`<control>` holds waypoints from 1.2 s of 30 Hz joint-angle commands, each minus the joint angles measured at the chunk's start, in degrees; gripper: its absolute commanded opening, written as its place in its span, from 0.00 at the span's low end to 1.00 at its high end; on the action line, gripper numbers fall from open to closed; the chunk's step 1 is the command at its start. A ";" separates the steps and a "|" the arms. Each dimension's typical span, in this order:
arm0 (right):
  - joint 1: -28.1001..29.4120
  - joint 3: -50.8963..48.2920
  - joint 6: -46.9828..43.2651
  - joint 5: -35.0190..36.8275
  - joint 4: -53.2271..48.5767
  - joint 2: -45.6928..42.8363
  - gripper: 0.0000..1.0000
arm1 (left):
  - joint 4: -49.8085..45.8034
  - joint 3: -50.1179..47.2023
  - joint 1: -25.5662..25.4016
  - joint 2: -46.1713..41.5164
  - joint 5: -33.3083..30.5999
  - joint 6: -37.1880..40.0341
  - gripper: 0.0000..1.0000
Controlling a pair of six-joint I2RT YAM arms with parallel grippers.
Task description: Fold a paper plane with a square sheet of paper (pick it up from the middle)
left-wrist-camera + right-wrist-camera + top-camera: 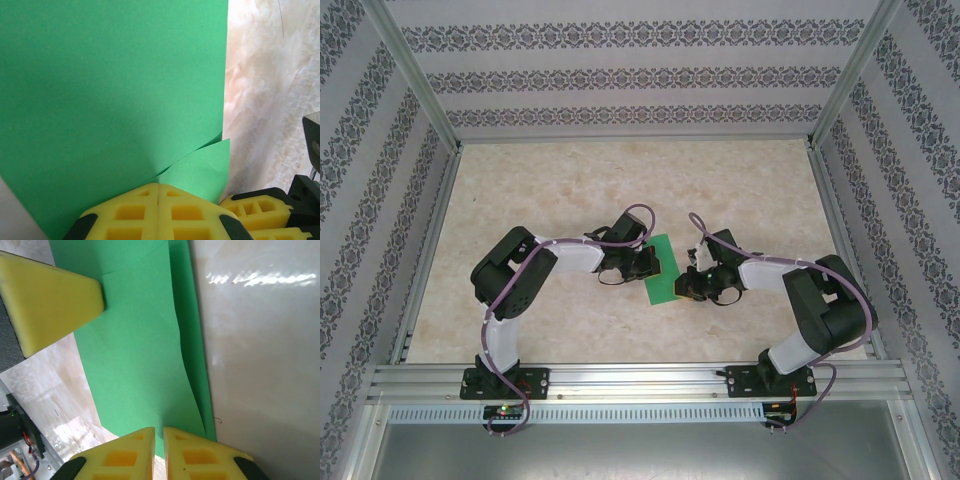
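The green sheet of paper (661,268) lies folded into a narrow strip at the middle of the table (620,180), between the 2 arms. From the left of the frame, the left gripper (651,262) meets it with its yellow fingers (135,215) almost together, tips against the sheet; I cannot tell if paper is pinched. The right gripper (159,450) is slightly open, its tips at the strip's lower edge.

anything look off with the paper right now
Yes, the green paper is folded askew. In the right wrist view its upper layer's edge bows inward, leaving an uneven strip of the lower layer exposed along the right side.
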 commanded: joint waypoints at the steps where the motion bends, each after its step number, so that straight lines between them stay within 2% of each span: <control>1: -1.33 -3.09 1.17 0.90 -3.77 2.56 0.12 | -5.29 -0.35 0.10 2.38 -4.69 1.73 0.01; 5: -2.09 -2.46 1.83 -1.87 -2.64 3.04 0.10 | -5.73 0.84 0.09 2.17 -4.46 2.64 0.01; 7: -1.66 -1.73 1.85 -3.49 -2.62 0.44 0.10 | -6.67 1.34 0.08 2.26 -4.95 3.23 0.01; 13: -2.13 2.37 -0.07 0.57 -8.96 -7.85 0.10 | -8.03 2.30 0.14 2.82 -5.29 4.71 0.01; 21: -1.94 5.43 -1.17 -2.46 -6.61 -0.32 0.10 | -9.32 3.97 0.10 3.47 -5.06 6.44 0.01; 29: -2.01 3.13 -2.26 1.89 -6.46 5.82 0.08 | -10.09 5.24 0.03 4.01 -4.71 8.26 0.02; 34: -0.56 -1.18 4.55 0.99 -0.01 4.32 0.08 | -12.54 7.95 0.17 2.36 -5.22 9.88 0.06; 36: 1.18 -1.99 7.55 1.94 2.21 2.86 0.08 | -13.22 8.90 0.18 0.51 -6.25 10.32 0.11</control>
